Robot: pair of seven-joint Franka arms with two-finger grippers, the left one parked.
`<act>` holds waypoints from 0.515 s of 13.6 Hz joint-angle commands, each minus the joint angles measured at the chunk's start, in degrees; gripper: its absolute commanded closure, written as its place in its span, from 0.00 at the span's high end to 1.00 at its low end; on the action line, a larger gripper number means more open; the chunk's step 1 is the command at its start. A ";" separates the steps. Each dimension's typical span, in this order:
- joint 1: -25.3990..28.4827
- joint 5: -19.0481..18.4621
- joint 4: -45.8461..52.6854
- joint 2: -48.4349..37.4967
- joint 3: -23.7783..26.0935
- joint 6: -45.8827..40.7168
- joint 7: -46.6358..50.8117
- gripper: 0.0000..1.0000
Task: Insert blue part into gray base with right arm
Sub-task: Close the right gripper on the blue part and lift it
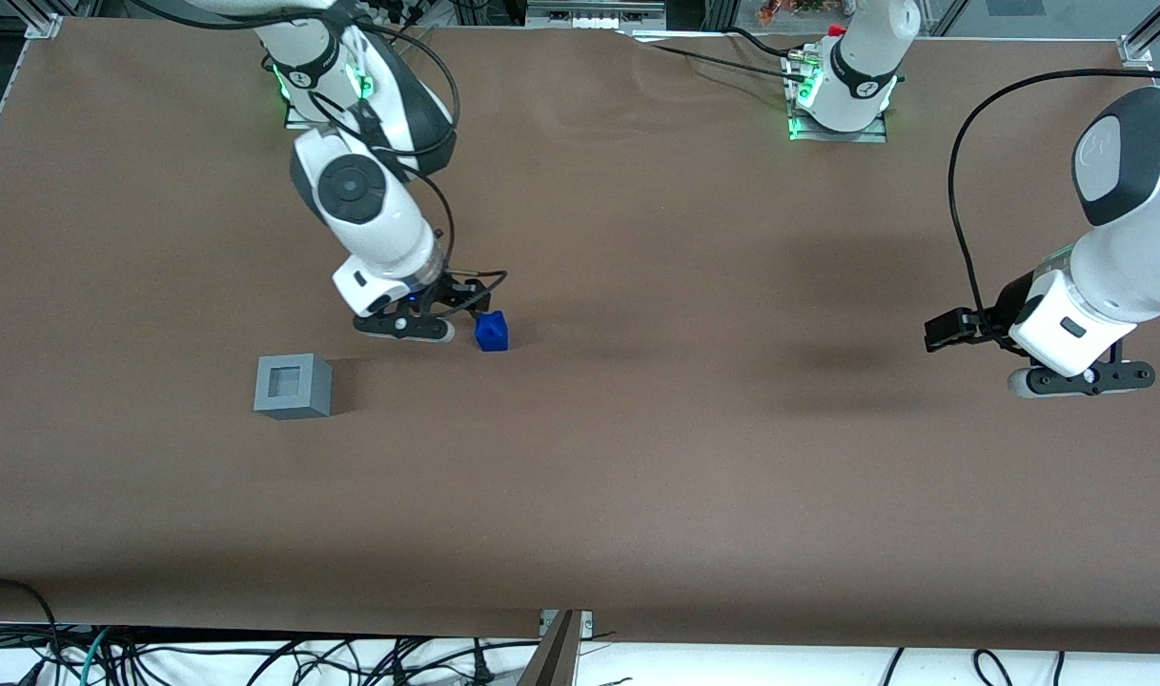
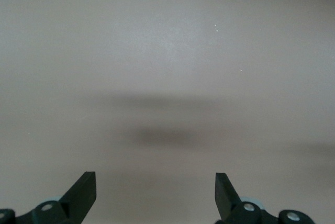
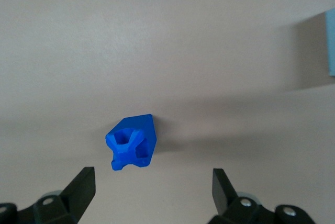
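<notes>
Here the gripper (image 3: 152, 182) hangs with jaws wide, holding nothing, high above and to one side of the blue part (image 1: 492, 332), which lies tilted on the desk (image 1: 694, 457) well in from every edge. A skewed closure could pinch a corner and flip it. The gray base (image 1: 293, 386) sits apart, nearer the front camera; nothing stands between them.

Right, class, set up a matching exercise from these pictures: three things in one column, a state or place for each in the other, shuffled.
Column one:
1. blue part
2. gray base
3. pincer

Column two:
A. open, hovering beside the blue part
B. recess in its top face empty
C. lying on the table, held by nothing

Pairs: 1-C, 2-B, 3-A
</notes>
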 commanded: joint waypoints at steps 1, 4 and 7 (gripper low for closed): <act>1.11 -2.22 -0.43 2.38 -0.19 3.79 3.05 0.99; 2.86 -2.49 -0.87 5.54 -0.36 9.24 6.03 0.99; 3.48 -4.16 -0.87 7.31 -0.54 11.62 7.27 0.99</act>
